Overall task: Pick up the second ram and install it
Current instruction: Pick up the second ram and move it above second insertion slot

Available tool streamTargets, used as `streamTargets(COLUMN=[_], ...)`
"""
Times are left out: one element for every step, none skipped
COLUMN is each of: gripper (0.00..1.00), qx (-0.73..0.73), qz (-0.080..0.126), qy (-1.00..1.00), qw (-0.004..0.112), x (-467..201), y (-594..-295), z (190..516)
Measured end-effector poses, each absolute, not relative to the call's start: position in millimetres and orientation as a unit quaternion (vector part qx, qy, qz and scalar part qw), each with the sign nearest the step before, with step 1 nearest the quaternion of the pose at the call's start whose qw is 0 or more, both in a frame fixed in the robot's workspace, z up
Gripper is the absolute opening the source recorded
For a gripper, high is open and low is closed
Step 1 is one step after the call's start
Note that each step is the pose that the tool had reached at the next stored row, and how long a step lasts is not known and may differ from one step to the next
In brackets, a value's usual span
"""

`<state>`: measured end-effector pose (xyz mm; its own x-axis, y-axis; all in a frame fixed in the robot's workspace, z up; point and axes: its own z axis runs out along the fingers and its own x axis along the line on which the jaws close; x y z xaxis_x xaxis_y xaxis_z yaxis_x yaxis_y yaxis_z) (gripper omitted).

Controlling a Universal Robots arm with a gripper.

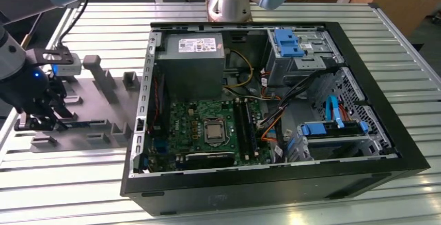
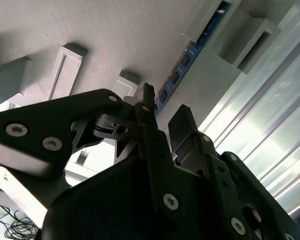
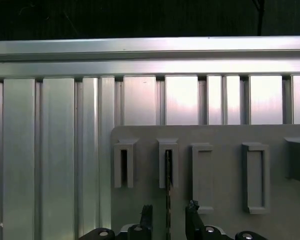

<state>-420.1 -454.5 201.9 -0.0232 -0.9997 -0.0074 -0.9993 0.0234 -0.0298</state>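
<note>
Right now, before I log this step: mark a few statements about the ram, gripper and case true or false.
1. The second ram stands on edge in the grey fixture. True.
2. The gripper is shut on it. False: its fingers stand apart, one on each side.
3. The computer case lies open. True.
4. The gripper hovers inside the case. False: it is above the grey fixture, to the exterior view's left of the case.

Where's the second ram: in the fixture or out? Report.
In: second ram stands edgewise in the grey fixture, open end effector straddling it.
</note>
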Motion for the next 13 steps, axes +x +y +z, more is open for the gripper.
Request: streamTargets(gripper=[0.39,0.39,0.39,0.39,0.39,0.39,0.39,0.39,0.39,0.38,0.38,0.31,0.31], qx=[-0.699,-0.699,-0.699,-0.699,-0.699,-0.699,-0.699,-0.699,-0.699,-0.699,-0.699,-0.699,-0.699], qz=[-0.008,-0.008,-0.008,-0.008,-0.008,-0.008,-0.008,-0.008,-0.008,-0.008,-0.008,-0.008,-0.009], qy=[0.715,0.715,0.715,0.715,0.715,0.715,0.715,0.715,0.715,0.715,0.715,0.715,0.715], qw=[0.013,0.013,0.013,0.013,0.013,0.013,0.013,0.013,0.013,0.013,0.013,0.013,0.012], x=[-420.1,-419.9,-419.6,-419.2,-418.6,-417.9,-417.3,-416.8,-416.6,-416.5,-416.4,-416.3,-416.3], y=[-454.4,-454.5,-454.5,-454.5,-454.5,-454.5,-454.5,-454.4,-454.4,-454.4,-454.4,-454.5,-454.5], z=[201.2,200.5,199.6,198.8,198.0,197.3,196.6,195.9,195.5,195.1,194.7,194.4,194.0])
